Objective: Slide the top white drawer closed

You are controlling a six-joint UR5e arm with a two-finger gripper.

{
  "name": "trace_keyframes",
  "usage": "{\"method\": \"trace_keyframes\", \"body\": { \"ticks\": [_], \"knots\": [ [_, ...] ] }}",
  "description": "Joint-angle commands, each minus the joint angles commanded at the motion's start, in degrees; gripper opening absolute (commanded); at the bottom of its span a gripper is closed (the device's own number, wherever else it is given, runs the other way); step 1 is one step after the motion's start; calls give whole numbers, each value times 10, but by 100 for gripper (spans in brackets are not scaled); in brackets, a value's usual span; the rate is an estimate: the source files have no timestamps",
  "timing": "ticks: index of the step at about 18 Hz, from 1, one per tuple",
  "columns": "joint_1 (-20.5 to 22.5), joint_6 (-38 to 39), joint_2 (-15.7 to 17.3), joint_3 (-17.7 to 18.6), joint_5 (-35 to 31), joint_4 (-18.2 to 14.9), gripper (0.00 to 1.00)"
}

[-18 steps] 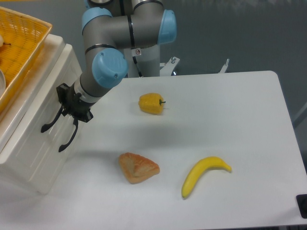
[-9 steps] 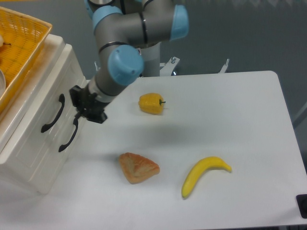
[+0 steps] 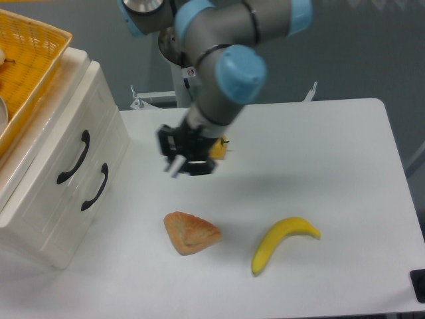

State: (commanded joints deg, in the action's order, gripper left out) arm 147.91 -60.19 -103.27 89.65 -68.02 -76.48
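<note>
The top white drawer, marked by the upper of two curved black handles, sits at the left edge of the surface beneath a yellow wicker basket, its front appearing flush with the lower white front. The gripper hangs above the surface well to the right of the drawer, just beside a yellow fruit, so the drawer front lies leftward from it. Its fingers hold nothing and touch nothing; how far they are parted cannot be judged.
</note>
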Motion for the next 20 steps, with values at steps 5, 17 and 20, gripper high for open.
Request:
{"method": "trace_keyframes", "body": {
  "ticks": [5,17,20],
  "knots": [
    [17,-38,-20,-5,-110,54,100],
    [102,-281,-119,-86,-208,85,100],
    [119,-298,-130,-90,-207,85,100]
  ]
}}
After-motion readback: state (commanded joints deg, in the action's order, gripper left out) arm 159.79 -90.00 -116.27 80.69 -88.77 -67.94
